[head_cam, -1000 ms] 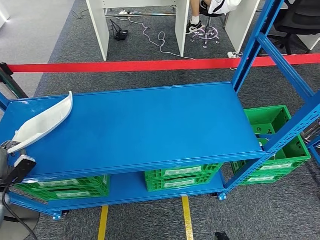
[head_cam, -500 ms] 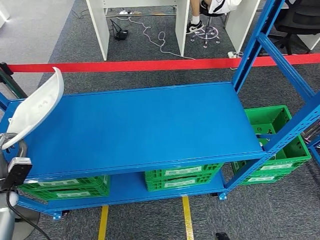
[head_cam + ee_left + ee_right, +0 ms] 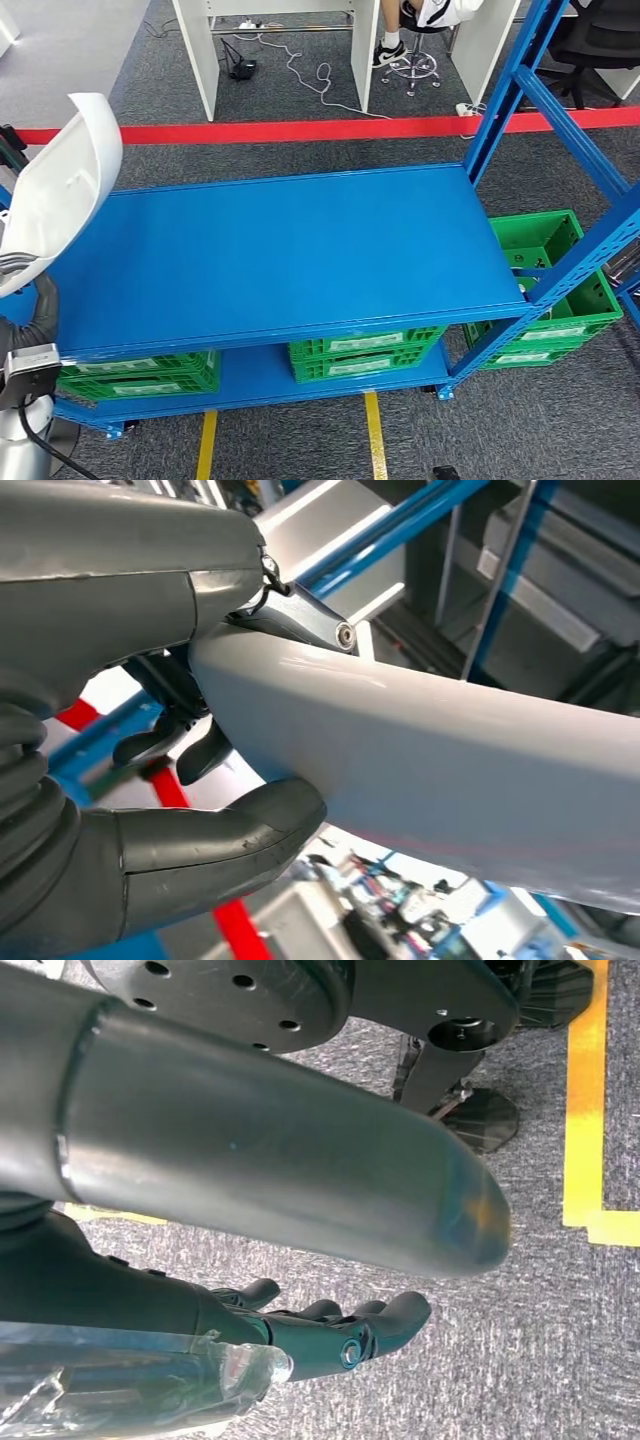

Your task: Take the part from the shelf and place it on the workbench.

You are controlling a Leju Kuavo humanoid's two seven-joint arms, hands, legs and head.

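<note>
The part [image 3: 64, 190] is a white curved plastic shell, raised steeply on end above the left end of the blue shelf [image 3: 302, 250]. My left hand [image 3: 36, 318] grips its lower end at the picture's left edge. In the left wrist view the thumb [image 3: 219, 845] lies under the part [image 3: 453, 770] and the darker fingers close over it from the other side. My right hand [image 3: 340, 1335] hangs over grey carpet with its fingers stretched out and nothing in them.
Green crates [image 3: 362, 355] sit on the lower shelf, and another crate [image 3: 547, 270] stands at the right. Blue uprights [image 3: 513, 90] rise at the right. A red tape line [image 3: 302, 130] crosses behind the shelf; beyond it stand white desk legs [image 3: 198, 60] and a seated person [image 3: 392, 45].
My left hand has lifted the white part higher above the shelf's left end and tipped it from a slant to steeply upright. The shelf and crates have not moved.
</note>
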